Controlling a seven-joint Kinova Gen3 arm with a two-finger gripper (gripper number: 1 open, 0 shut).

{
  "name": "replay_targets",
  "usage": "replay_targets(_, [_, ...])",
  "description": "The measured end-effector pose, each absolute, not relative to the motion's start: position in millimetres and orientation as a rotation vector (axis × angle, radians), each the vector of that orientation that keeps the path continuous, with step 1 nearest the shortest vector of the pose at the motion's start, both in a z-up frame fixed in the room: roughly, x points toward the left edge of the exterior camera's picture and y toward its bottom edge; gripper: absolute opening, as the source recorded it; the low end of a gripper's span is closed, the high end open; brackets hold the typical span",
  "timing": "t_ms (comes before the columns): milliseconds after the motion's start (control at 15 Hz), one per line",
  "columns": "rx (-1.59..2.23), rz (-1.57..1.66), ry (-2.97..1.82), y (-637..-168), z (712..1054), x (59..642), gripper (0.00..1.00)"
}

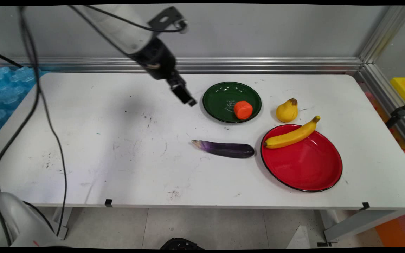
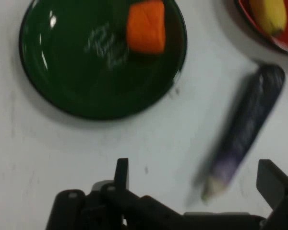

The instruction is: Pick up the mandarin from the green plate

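1. My gripper point(image 1: 187, 98) hangs above the table point(image 1: 100, 140), holding nothing and touching nothing. In the hand view the two fingertips stand wide apart, one at about 7 o'clock of the picture and one at about 4 o'clock, with table and the eggplant's stem end in view between them. So: jaws apart, empty.
2. Nearest thing is the green plate point(image 1: 220, 96), just off my tip at 3 o'clock in the main view. In the hand view it fills the upper left.
3. An orange chunk point(image 1: 243, 110) sits inside the green plate, toward its 4 o'clock rim in the main view. It looks like a cut piece of carrot or similar; I can't say for sure.
4. The eggplant point(image 1: 225, 149) lies flat on the table at about 5 o'clock from my tip, with its pale stem end pointing toward 9 o'clock in the main view. In the hand view that stem end lies between my fingertips, nearer the right one. It is clear of both plates.
5. The red plate point(image 1: 304, 168) sits at 3 o'clock of the eggplant, near its dark end but apart.
6. The banana point(image 1: 291, 136) rests across the red plate's upper rim, tip overhanging at 1 o'clock. It is propped by the rim, so it lies tilted, not flat.
7. The pear point(image 1: 287, 110) stands on the table between the two plates, just beside the banana's tip.
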State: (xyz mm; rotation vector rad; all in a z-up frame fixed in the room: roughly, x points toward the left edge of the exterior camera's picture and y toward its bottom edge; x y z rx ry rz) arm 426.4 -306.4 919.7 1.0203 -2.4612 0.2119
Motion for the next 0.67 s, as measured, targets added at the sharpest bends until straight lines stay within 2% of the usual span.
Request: replay_targets(667, [1.018, 0.286, -2.451, -410.8, 833.8, 313.5, 1.0])
